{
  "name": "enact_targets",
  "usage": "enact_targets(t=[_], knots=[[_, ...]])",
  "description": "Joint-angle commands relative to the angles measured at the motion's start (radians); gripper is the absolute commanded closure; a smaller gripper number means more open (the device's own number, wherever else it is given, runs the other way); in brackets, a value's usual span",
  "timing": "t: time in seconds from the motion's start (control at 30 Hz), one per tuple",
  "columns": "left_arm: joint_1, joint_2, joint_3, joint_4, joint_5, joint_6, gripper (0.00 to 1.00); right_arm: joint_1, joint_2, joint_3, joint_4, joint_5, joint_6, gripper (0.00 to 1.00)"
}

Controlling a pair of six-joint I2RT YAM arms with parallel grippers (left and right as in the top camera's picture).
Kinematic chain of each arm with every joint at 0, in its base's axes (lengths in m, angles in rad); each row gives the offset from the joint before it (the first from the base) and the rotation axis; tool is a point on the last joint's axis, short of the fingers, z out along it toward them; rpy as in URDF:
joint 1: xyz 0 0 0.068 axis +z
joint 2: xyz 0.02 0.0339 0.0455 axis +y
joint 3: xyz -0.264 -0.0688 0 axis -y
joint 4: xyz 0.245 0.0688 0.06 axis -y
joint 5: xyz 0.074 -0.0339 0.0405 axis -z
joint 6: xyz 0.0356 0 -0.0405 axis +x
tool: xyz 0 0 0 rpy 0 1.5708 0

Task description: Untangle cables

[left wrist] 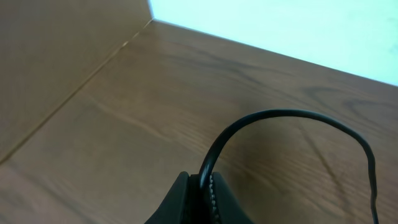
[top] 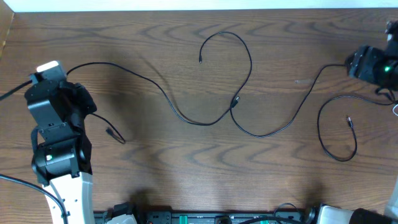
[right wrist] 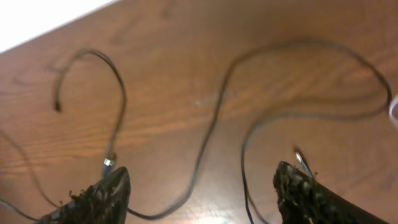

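Two black cables (top: 273, 132) lie on the table (top: 124, 37) between your grippers, meeting at one crossing (top: 235, 102) about midway from each tool; whether that is a knot or a mere overlap cannot be told from above. Your left gripper (left wrist: 202, 198) is pressed together on one cable, which arcs up out of its fingertips and bends away to one side; your right gripper (right wrist: 200, 193) stands spread wide with nothing pinched, the strands lying on the wood below and ahead of it. The chief risk, as I judge it, is a pull from the left while the far end is free; the whole run would slide toward that gripper and drag the crossing along rather than open it; if it is a knot, the pull would cinch it tighter. The pinch is a second worry; the cable is much thinner than the fingers and leaves them in a smooth, wide arc, so a quick tug could slip it out or kink it. Under the right gripper several strands run close together; come down carelessly and you may close on two at once, or on none; a loose plug (top: 349, 120) near that tool could also catch and flick away.
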Motion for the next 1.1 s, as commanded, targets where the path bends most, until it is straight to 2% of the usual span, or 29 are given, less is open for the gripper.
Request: enact_targets(t=[0.0, 0.13, 0.23, 0.37, 0.43, 0.53, 0.57, 0.73, 0.97, 1.07], knots=[[0.005, -0.006, 0.003, -0.018, -0.066, -0.101, 0.93, 0.009, 0.003, -0.106, 0.002, 0.041, 0.078, 0.27], [0.005, -0.003, 0.003, -0.056, -0.066, -0.143, 0.92, 0.023, 0.003, -0.279, 0.06, -0.053, 0.088, 0.25], [0.005, 0.008, 0.003, -0.058, -0.066, -0.163, 0.93, 0.058, 0.003, -0.378, 0.119, -0.092, 0.175, 0.26], [0.005, 0.022, 0.003, -0.058, -0.066, -0.163, 0.93, 0.144, 0.003, -0.502, 0.239, -0.07, 0.448, 0.23], [0.005, 0.025, 0.003, -0.055, -0.066, -0.163, 0.93, 0.182, 0.003, -0.555, 0.288, -0.006, 0.627, 0.14], [0.005, 0.026, 0.003, -0.053, -0.066, -0.162, 0.92, 0.221, 0.003, -0.626, 0.316, 0.101, 0.855, 0.14], [0.005, 0.026, 0.003, -0.051, -0.066, -0.162, 0.93, 0.228, 0.003, -0.645, 0.328, 0.117, 0.885, 0.14], [0.005, 0.026, 0.003, -0.051, -0.066, -0.162, 0.92, 0.262, 0.003, -0.748, 0.452, 0.182, 0.895, 0.13], [0.005, 0.026, 0.003, -0.051, -0.066, -0.162, 0.93, 0.273, 0.003, -0.792, 0.554, 0.243, 0.547, 0.11], [0.005, 0.026, 0.003, -0.051, -0.065, -0.162, 0.92, 0.273, 0.003, -0.792, 0.531, 0.288, 0.514, 0.07]])
